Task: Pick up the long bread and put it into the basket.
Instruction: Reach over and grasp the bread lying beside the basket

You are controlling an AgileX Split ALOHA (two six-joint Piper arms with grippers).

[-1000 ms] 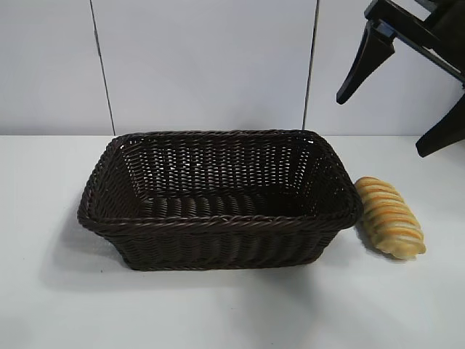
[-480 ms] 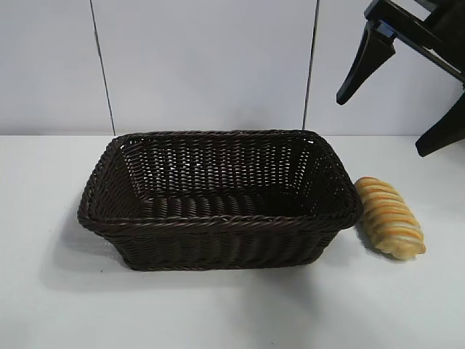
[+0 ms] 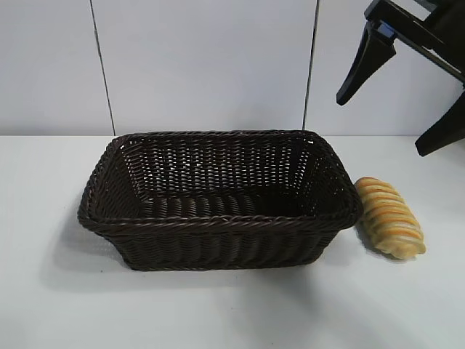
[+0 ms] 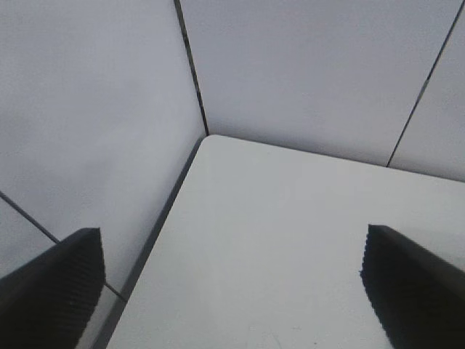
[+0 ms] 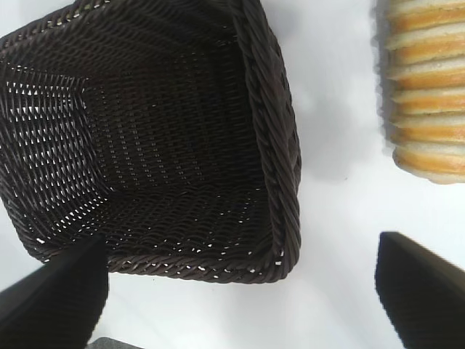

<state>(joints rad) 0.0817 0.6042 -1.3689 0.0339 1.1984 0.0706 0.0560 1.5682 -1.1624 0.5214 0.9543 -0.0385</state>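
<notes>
The long bread [image 3: 389,218], a golden loaf with orange-brown ridges, lies on the white table just right of the basket [image 3: 218,222], close to its right end. The dark woven basket holds nothing. My right gripper [image 3: 381,125] is open and empty, high above the table at the back right, above and behind the bread. In the right wrist view the basket [image 5: 272,145] and the bread [image 5: 429,94] lie below the open gripper [image 5: 240,247]. My left gripper [image 4: 229,247] is open and empty over a bare table corner, out of the exterior view.
The white table [image 3: 232,313] stretches round the basket. A white panelled wall [image 3: 203,65] stands right behind it. The left wrist view shows the table's edge [image 4: 156,233] meeting the wall.
</notes>
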